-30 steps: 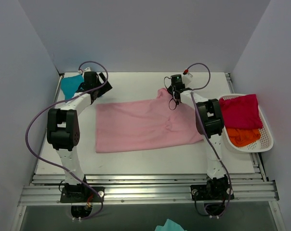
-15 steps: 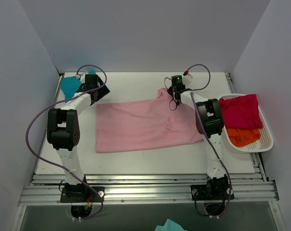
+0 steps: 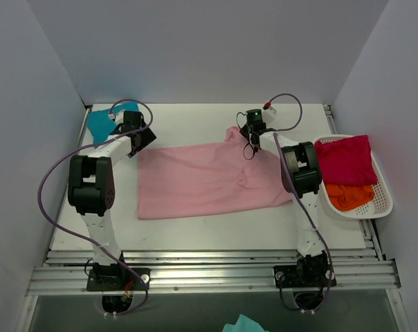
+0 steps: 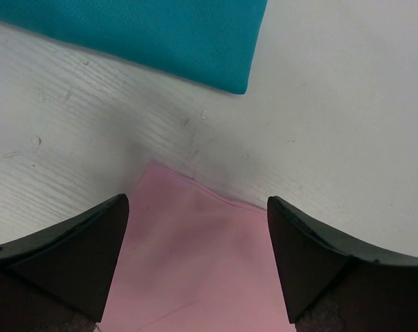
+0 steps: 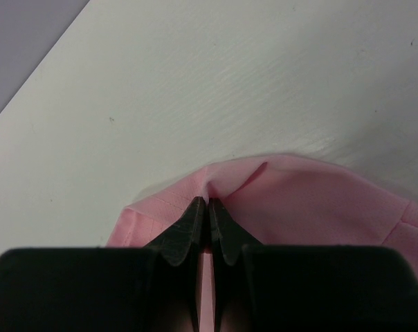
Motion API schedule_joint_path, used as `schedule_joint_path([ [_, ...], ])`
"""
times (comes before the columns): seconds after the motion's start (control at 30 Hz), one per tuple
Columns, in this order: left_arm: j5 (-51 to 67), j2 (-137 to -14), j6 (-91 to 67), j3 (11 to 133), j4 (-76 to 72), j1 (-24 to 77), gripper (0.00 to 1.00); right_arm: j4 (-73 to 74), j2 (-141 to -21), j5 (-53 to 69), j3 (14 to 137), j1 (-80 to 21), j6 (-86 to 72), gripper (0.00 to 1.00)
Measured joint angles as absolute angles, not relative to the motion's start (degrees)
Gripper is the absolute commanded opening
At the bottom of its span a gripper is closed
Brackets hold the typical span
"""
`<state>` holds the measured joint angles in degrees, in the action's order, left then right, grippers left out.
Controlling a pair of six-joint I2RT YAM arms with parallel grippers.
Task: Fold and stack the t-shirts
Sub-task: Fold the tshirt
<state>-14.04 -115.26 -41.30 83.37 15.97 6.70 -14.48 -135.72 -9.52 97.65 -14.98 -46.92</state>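
A large light pink t-shirt (image 3: 209, 181) lies spread flat across the middle of the table. My right gripper (image 3: 245, 138) (image 5: 209, 205) is shut on a pinched fold at its far right edge, which is lifted a little. My left gripper (image 3: 142, 136) (image 4: 196, 207) is open and hovers over the pink t-shirt's far left corner (image 4: 195, 263), its fingers straddling the cloth. A teal-blue t-shirt (image 3: 98, 123) (image 4: 160, 34) lies at the far left corner of the table, just beyond the left gripper. A magenta-red t-shirt (image 3: 346, 159) and an orange t-shirt (image 3: 349, 196) sit in the basket.
A white slatted basket (image 3: 383, 202) stands at the right edge of the table. Grey walls close in the left, right and far sides. A metal rail (image 3: 209, 277) runs along the near edge by the arm bases.
My left gripper has swung from beside the teal-blue t-shirt down toward the pink t-shirt's far left corner. The right gripper and its pinched fold have stayed put.
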Motion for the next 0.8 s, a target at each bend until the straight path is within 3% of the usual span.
schedule_joint_path([
  [0.4, -14.39, -119.11, -41.32, 84.36, 16.16, 6.70, 0.86, -15.66, -135.72, -8.86, 97.06, -14.26, -47.75, 0.00],
  [0.7, -14.70, -120.99, -41.56, 85.86, 16.10, 6.70, 0.67, -16.05, -135.70, -8.51, 96.86, -13.89, -47.97, 0.00],
  [0.8, -14.85, -121.51, -41.76, 86.70, 16.27, 6.70, 0.56, -16.40, -135.72, -8.51, 96.66, -13.78, -47.99, 0.00],
])
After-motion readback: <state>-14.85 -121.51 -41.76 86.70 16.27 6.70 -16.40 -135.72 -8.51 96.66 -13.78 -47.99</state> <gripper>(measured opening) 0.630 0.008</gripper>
